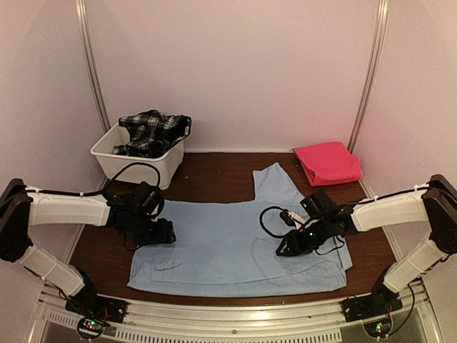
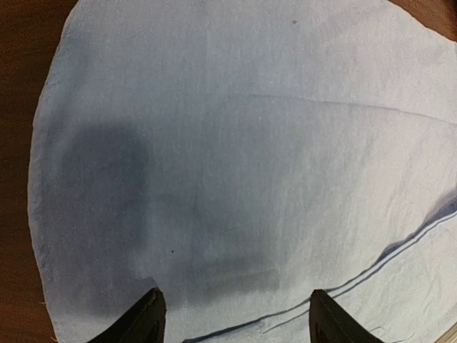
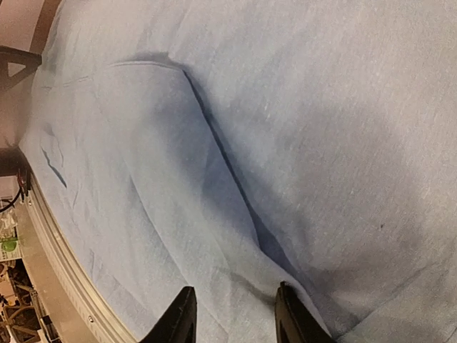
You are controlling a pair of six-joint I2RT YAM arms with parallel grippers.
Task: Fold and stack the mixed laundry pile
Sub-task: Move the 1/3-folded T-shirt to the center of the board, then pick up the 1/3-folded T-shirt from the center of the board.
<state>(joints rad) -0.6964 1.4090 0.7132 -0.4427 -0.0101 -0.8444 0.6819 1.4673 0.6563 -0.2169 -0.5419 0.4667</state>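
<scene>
The blue shirt (image 1: 228,246) lies spread flat in the middle of the table (image 1: 214,175). The left claw (image 2: 235,294) hangs open over the shirt's left part, gripping nothing. The right claw (image 3: 234,287) stands partly apart at a fold in the shirt's right part; whether it pinches the cloth I cannot tell. The pink cloth (image 1: 327,163) lies folded at back right. The plaid garment (image 1: 152,127) sits in the white tub (image 1: 146,166) at back left.

Light blue shirt (image 1: 235,243): fine-woven cloth, matt, softly creased. Pink-red cloth (image 1: 327,163): smooth, matt fabric. Plaid garment (image 1: 151,128): woven cloth, matt. Tub (image 1: 139,166): white plastic, smooth, faint sheen. Table (image 1: 214,179): dark wood, slightly glossy. Front rail (image 1: 235,314): ribbed bare metal, reflective.
</scene>
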